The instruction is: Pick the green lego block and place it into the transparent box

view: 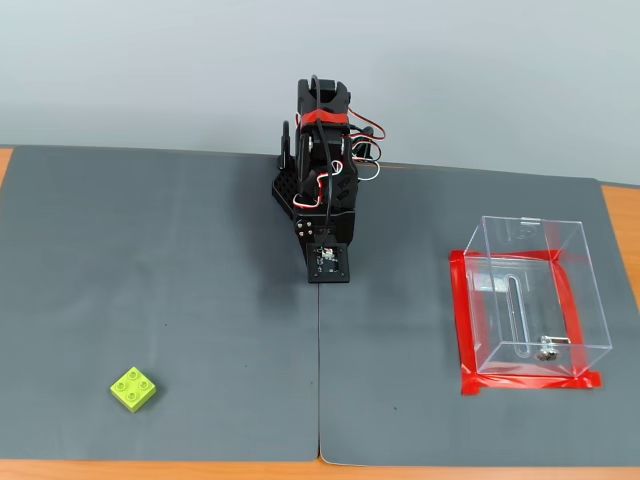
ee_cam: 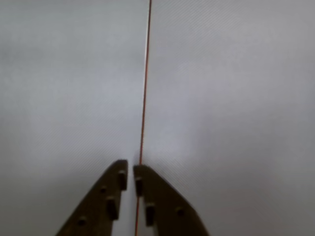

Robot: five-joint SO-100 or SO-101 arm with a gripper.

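The green lego block [view: 133,389] lies on the grey mat at the front left of the fixed view, studs up. The transparent box [view: 530,300] stands at the right, with red tape around its base and a small metal piece inside at the bottom. The black arm [view: 322,180] is folded at the back centre, far from both. In the wrist view my gripper [ee_cam: 130,167] is shut and empty, with only a thin slit between its brown fingertips, over bare mat. Neither the block nor the box shows in the wrist view.
Two grey mats meet at a seam [view: 319,380] that runs from the arm's base to the front edge. It shows in the wrist view as a thin orange line [ee_cam: 143,98]. Orange tabletop [view: 620,210] shows at the edges.
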